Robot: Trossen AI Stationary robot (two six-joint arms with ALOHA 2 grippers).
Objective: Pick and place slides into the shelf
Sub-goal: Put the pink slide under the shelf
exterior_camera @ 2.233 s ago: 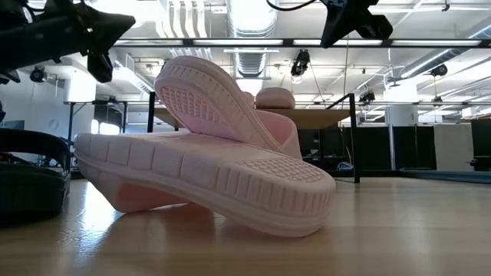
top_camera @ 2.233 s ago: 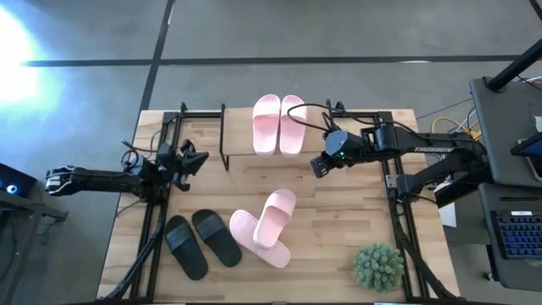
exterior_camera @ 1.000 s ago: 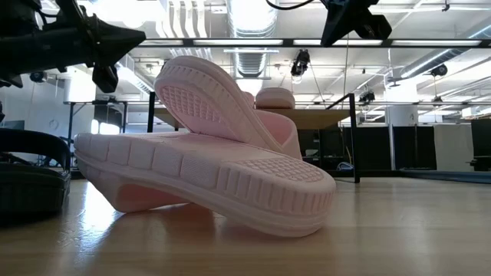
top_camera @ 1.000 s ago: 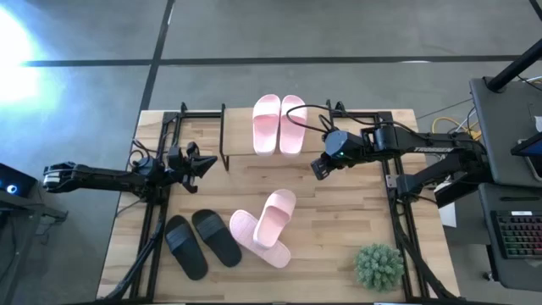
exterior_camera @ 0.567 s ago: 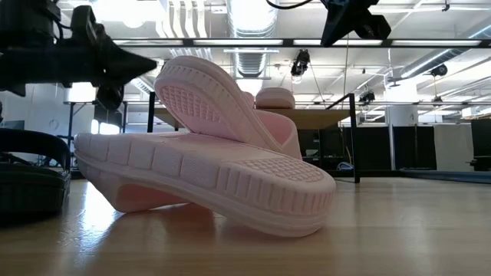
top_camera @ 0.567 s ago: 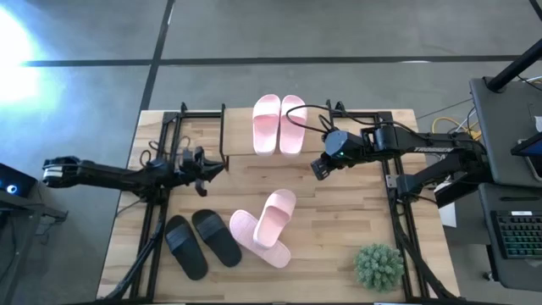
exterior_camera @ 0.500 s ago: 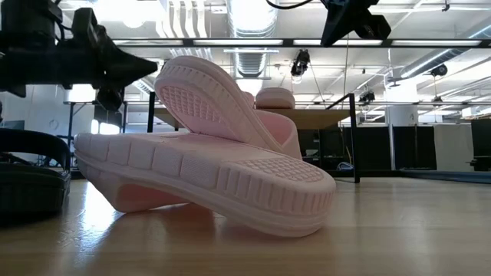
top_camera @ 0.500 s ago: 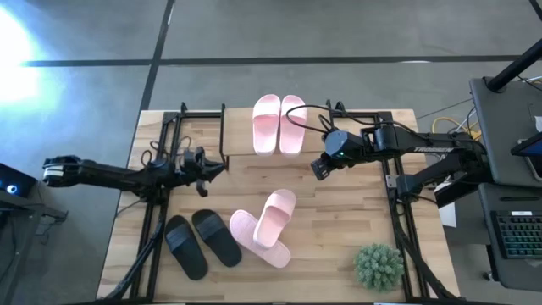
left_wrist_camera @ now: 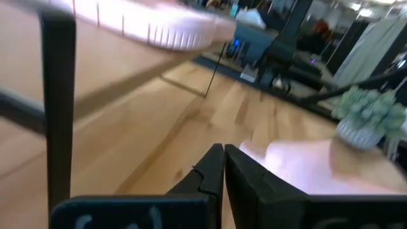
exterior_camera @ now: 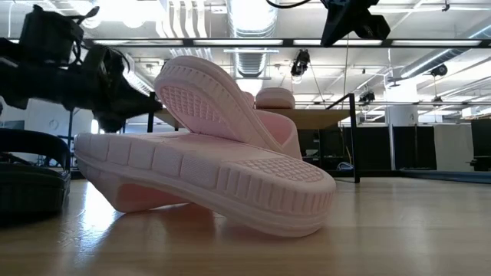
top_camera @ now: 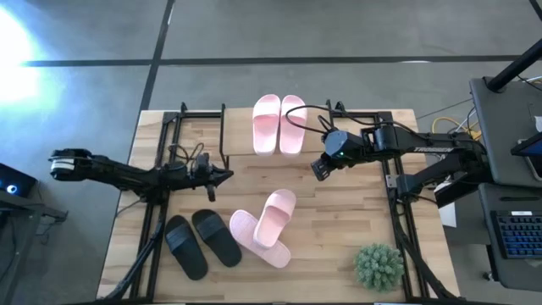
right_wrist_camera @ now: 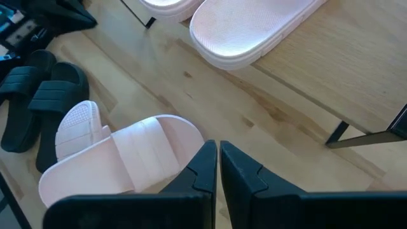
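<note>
Slides: two pink (top_camera: 279, 124) on shelf (top_camera: 356, 119) at top centre, four below | left gripper (top_camera: 222, 176), fingers together, has advanced rightward toward pink pile (top_camera: 264, 227) | right gripper (top_camera: 317, 169) closed, empty | you approach next pick.

The high view is looking straight down, taking in the whole worktop (top_camera: 339, 212). The low one is sitting right at worktop level, facing across into the room, super close to the stacked pink slides (exterior_camera: 207, 169) filling mid-frame. Each wrist cam is peering forward past its own tool, left (left_wrist_camera: 223, 151) and right (right_wrist_camera: 217, 147). All four are sharing that pink pair.
</note>
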